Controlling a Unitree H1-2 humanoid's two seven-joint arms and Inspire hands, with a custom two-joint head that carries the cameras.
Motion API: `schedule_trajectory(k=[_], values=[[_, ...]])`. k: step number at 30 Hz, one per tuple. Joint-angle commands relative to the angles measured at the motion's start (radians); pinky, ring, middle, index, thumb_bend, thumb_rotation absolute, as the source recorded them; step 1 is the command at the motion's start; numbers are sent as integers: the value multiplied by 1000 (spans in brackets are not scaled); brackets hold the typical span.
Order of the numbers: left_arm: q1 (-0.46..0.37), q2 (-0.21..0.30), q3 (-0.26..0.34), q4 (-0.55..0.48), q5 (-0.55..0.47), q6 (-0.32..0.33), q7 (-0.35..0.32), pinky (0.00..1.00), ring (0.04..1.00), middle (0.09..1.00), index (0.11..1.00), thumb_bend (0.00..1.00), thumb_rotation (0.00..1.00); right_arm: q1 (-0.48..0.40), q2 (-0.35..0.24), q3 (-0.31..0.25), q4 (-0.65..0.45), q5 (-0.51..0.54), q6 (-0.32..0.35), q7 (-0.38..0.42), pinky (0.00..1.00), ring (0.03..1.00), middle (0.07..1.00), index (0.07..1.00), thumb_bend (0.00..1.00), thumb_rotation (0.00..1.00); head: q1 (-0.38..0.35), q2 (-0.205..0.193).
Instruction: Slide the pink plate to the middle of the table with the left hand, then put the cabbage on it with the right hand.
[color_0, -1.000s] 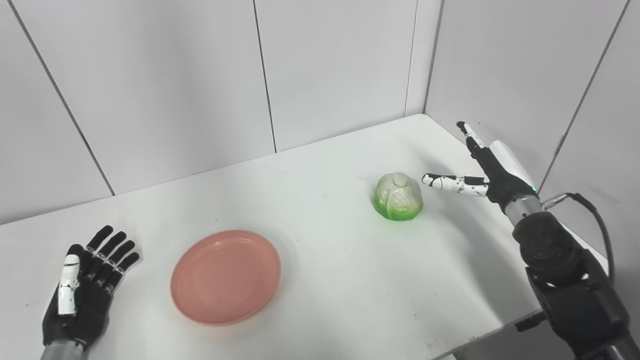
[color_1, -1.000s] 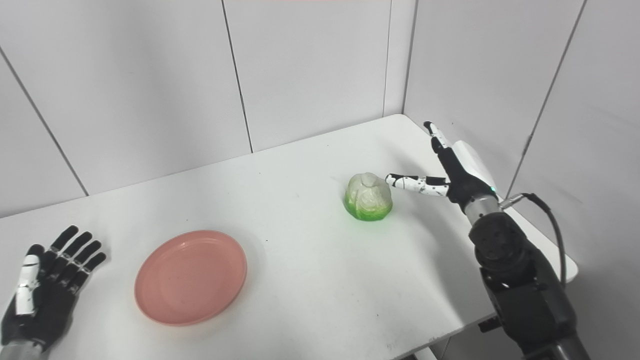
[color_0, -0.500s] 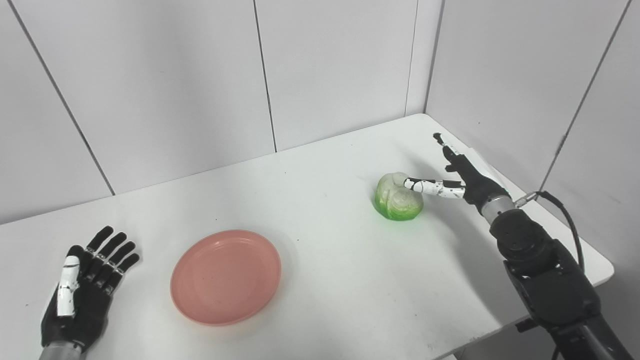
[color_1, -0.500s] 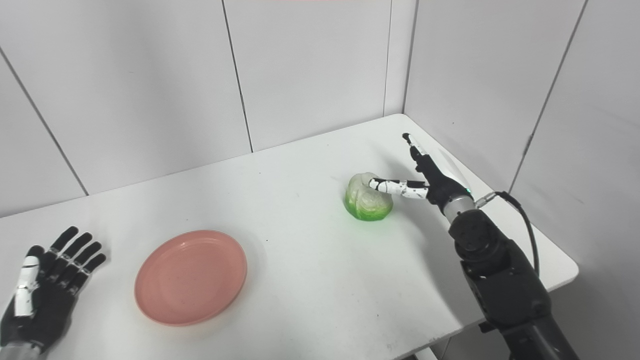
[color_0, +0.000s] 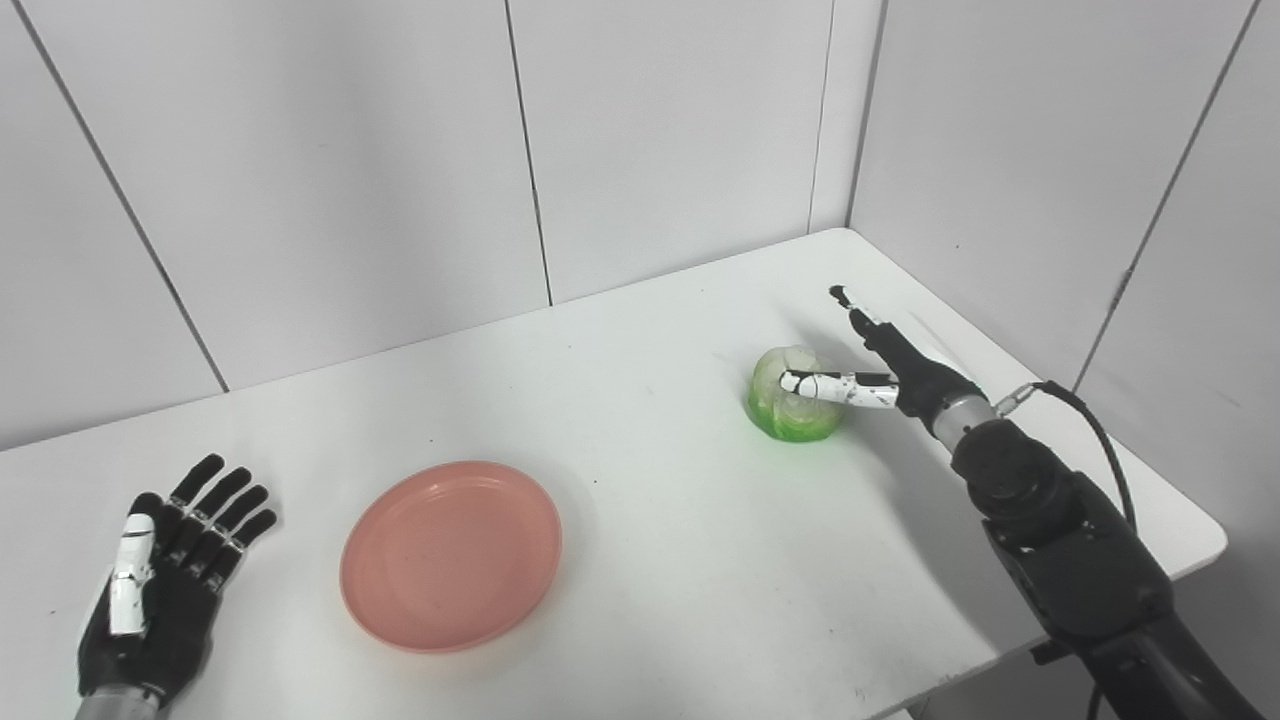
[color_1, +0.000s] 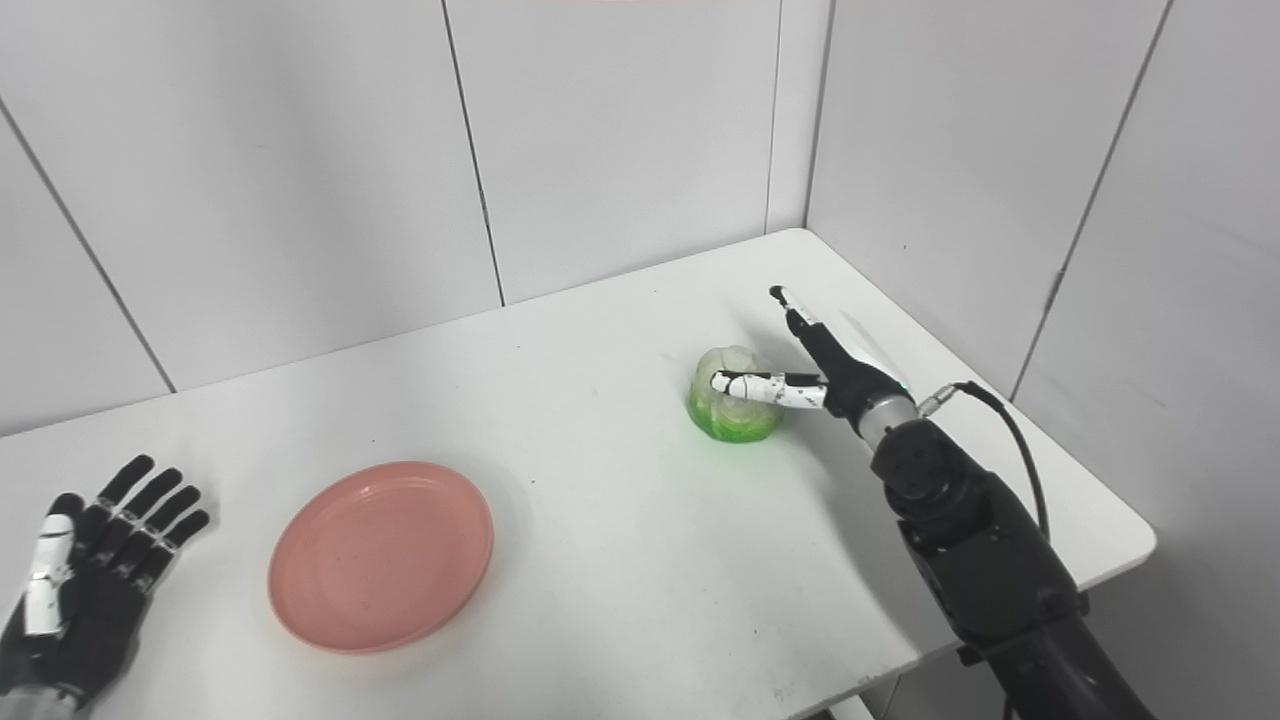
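Reaching for the cabbage (color_0: 797, 404) at the right rear of the table (color_0: 650, 560), well apart from the plate (color_0: 451, 553).

The cabbage looks like a light, rigid toy with a smooth, lumpy skin, likely slippery; a wrap round its wide green base from both sides seems safest. The right robot hand (color_0: 880, 368) is spread, thumb lying across the cabbage's top, the rest pointing past it, not clamped. The left robot hand (color_0: 160, 590) rests flat and spread, holding nothing, left of the plate.

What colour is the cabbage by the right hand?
The cabbage is pale whitish-green on top and bright green at its base, clearest in the left eye view.
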Motion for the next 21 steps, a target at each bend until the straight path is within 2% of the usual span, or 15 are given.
schedule_trajectory(k=[1,4,8,12,15,19,21], values=[[59,-1,-4,15,11,66,20,756,777,782,770,518,808,-44,-37,4,-10,-9,-50,-6,921,1000,1000,1000,1000,630,3,1],[62,-3,-3,6,12,72,26,770,787,790,779,514,806,-56,-42,23,5,-22,-47,-10,920,1000,1000,1000,1000,644,4,2],[64,-1,-5,5,12,68,18,779,792,795,786,507,830,-71,-39,25,41,-3,-67,-10,974,1000,1000,1000,1000,632,11,7],[66,-2,-7,-1,13,71,19,778,791,795,789,507,831,-84,-41,37,56,-16,-55,-13,997,1000,1000,1000,1000,630,11,7],[69,-1,-8,-9,12,74,18,778,791,797,793,507,827,-95,-46,54,64,-36,-37,-10,988,1000,1000,1000,1000,646,16,13],[72,1,-11,-11,10,65,6,776,788,793,792,510,831,-115,-44,55,108,-14,-72,-4,902,1000,1000,1000,1000,603,21,20],[75,2,-13,-19,12,66,6,778,790,794,792,509,836,-123,-45,60,126,-9,-82,0,890,1000,1000,1000,1000,594,21,23]])
